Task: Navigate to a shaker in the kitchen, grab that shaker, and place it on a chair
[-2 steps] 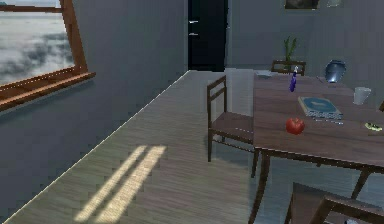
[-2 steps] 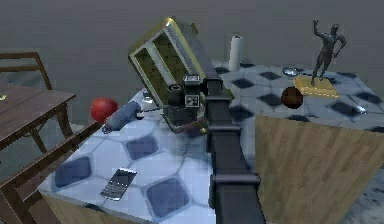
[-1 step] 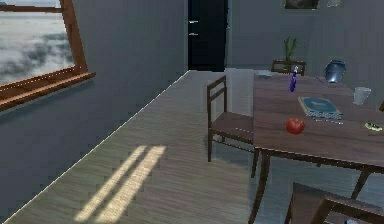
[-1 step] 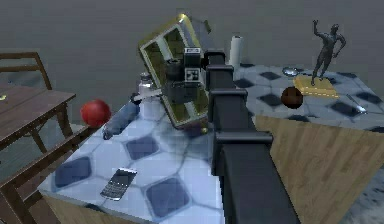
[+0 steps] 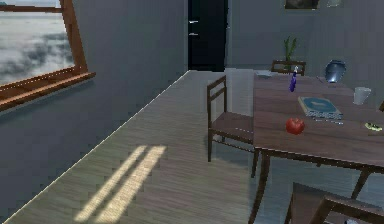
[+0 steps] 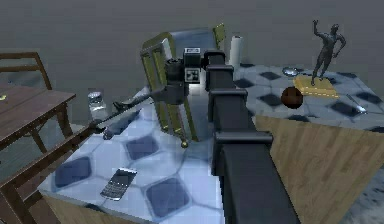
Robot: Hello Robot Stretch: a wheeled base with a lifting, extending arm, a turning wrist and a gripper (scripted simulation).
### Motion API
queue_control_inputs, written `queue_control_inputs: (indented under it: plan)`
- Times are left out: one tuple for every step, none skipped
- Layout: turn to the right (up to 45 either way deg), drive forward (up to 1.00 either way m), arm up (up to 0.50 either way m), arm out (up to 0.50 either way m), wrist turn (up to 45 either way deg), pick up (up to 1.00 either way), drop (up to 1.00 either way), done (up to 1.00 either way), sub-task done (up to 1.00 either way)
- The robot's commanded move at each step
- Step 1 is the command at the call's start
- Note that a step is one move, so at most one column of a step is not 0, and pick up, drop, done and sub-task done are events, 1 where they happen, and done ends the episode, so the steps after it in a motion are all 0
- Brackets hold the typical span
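Arm side view: your tool [image 6: 108, 126] shows against the blue-and-white tiled surface [image 6: 160, 195], its far end near a small capped shaker [image 6: 96, 104] that stands upright at the surface's left edge. You cannot tell whether the tool has hold of anything. A phone [image 6: 120, 183] lies flat nearer the camera. Forward view: a wooden chair [image 5: 228, 124] stands at a dining surface [image 5: 310, 146] bearing a red apple [image 5: 295, 126].

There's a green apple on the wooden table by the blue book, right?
No, the apple is red, not green. It does lie on the wooden table by the blue book, as the forward view shows.
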Motion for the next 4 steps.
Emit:
queue_control_inputs:
  plan:
    - [0.0, 0.0, 0.0, 0.0, -45.0, 0.0, 0.0, 0.0, 0.0]
    - [0.0, 0.0, 0.0, 0.0, -9.0, 0.0, 0.0, 0.0, 0.0]
    - [0.0, 0.0, 0.0, -0.3, 0.0, 0.0, 0.0, 0.0, 0.0]
    - [-45.0, 0.0, 0.0, 0.0, 0.0, 0.0, 0.0, 0.0, 0.0]
